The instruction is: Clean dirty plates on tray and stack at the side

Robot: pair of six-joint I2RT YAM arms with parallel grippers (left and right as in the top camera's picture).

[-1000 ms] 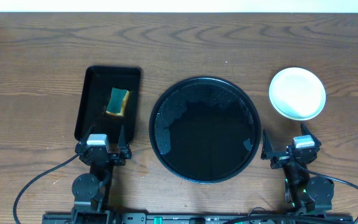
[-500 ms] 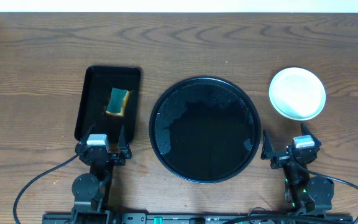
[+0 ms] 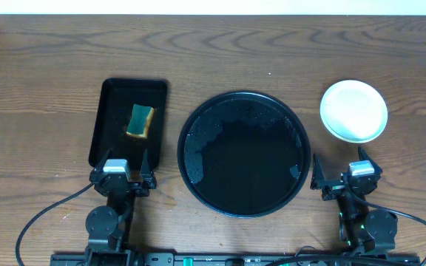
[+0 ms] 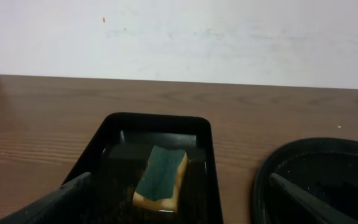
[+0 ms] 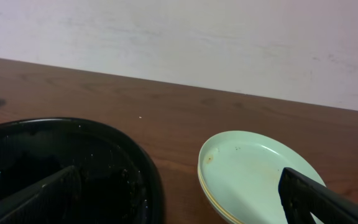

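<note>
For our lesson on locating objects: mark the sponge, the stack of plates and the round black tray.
sponge (image 3: 140,120): overhead view, middle of its green top.
stack of plates (image 3: 353,111): overhead view, centre of the top plate.
round black tray (image 3: 246,159): overhead view, bare floor near its centre.

overhead: top-down, far | wrists: low, near, facing wall (image 4: 229,37) | shared: tray (image 3: 242,159)

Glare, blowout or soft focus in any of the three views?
Overhead: glossy tray throws speckled glare on its left and top, plates nearly blown out white. Left wrist: sponge sharp, left gripper fingers dark and soft. Right wrist: plates sharp, right gripper fingers silhouetted.
</note>
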